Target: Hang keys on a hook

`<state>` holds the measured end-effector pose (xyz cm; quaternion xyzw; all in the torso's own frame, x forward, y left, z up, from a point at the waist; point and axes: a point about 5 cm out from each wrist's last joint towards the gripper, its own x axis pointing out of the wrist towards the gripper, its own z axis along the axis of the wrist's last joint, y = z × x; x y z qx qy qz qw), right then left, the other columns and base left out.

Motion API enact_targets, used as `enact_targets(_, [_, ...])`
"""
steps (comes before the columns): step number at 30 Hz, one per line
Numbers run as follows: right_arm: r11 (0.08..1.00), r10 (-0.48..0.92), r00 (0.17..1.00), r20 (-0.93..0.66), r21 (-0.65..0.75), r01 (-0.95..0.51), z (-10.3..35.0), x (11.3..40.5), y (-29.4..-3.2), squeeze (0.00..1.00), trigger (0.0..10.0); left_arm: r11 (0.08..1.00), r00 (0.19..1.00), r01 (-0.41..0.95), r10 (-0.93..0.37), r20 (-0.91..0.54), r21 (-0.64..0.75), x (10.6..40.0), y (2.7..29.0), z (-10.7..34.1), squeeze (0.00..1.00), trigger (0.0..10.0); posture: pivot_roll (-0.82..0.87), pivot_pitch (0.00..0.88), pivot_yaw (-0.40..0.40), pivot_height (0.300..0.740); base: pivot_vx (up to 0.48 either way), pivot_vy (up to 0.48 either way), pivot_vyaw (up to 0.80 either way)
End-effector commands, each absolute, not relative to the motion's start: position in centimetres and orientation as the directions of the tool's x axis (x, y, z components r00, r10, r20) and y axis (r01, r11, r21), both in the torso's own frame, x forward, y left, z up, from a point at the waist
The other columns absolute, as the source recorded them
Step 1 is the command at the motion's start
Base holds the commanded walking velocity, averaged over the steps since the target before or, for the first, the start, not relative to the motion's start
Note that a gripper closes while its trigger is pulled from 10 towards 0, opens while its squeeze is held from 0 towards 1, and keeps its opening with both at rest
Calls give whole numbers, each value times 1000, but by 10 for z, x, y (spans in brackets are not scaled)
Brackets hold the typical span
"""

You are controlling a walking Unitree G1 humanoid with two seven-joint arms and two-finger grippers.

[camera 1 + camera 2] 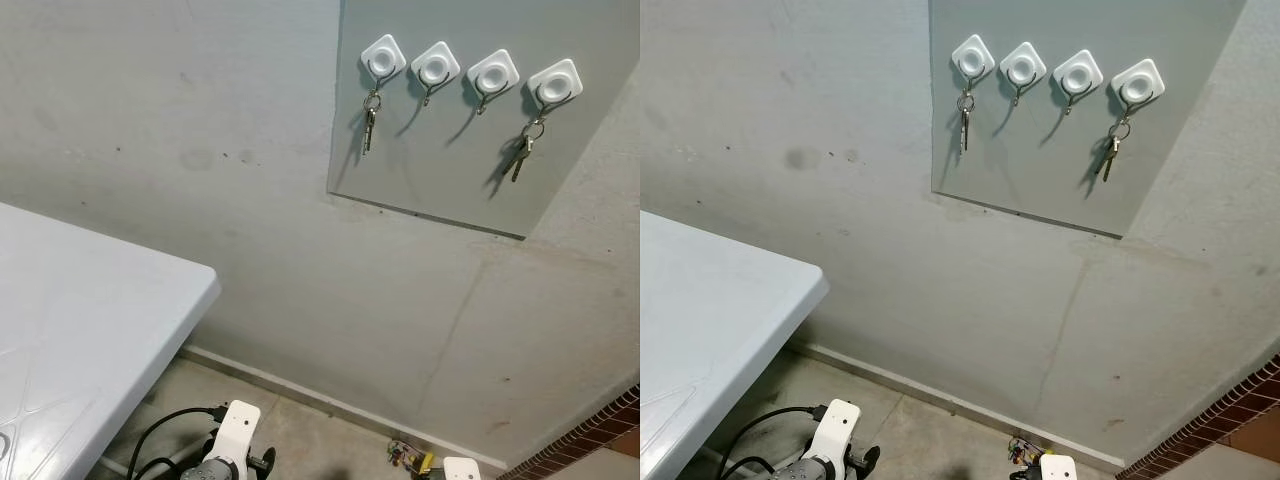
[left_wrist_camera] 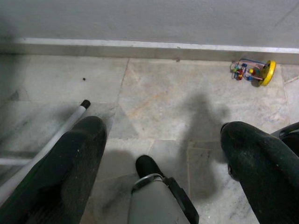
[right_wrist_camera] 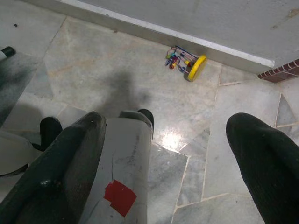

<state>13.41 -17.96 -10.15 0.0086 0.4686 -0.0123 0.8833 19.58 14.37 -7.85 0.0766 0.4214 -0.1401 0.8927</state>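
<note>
Black fingers [image 2: 70, 168] wide apart, both grippers empty

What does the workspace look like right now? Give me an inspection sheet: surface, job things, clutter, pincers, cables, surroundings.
Surface: white table at the robot's left, corner toward the wall; nothing seen on the part in view.
Job things: grey board on the wall with four white hooks. Far-left hook holds a key set; far-right hook holds a key bunch; the two middle hooks are bare.
Clutter: small colourful bead toy on the floor by the baseboard.
Pincers: left pincer and right pincer both open, hanging low over the floor, holding nothing.
Cables: black cable looping at the left arm.
Surroundings: stained grey wall, marble tile floor, brick edge at right.
</note>
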Motion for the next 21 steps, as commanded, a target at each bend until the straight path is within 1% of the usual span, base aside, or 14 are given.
enact_targets(1, [999, -7, 518, -855, 14, 36, -106, 123, -177, 0, 10000, 949, 606, 315, -181, -775, 24, 196, 145, -79, 0, 10000, -62, 0, -19, 711, 0, 0, 0])
enact_targets(21, [999, 2, 520, -854, 28, 42, -106, 124, -173, 0, 10000, 941, 596, 337, -191, -780, 27, 193, 145, -80, 0, 10000, -67, 0, -2, 711, 0, 0, 0])
